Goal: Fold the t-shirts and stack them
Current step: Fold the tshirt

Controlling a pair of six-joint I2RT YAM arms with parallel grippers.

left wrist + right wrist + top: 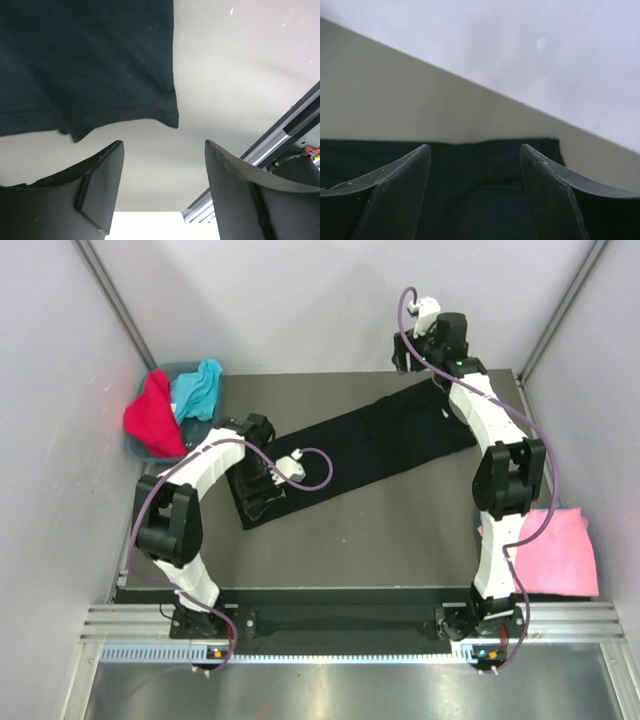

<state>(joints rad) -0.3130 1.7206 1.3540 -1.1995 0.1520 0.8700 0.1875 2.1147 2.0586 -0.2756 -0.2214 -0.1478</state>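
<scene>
Black t-shirt (370, 445) lies as a long band, diagonal from the worktop's (380, 530) left side to its far right corner, seemingly straightened for another fold. Left fingers (100, 175) and right fingers (395, 185) stand wide at its ends, holding nothing.

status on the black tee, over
Left gripper open, right gripper open, both empty. Black tee flat in long strip on table. No obstruction seen.

Spread t-shirt (370, 440) across table (380, 540), two t-shirts (155, 418) in bin (134, 448) far left, folded t-shirt (560, 555) near right
</scene>
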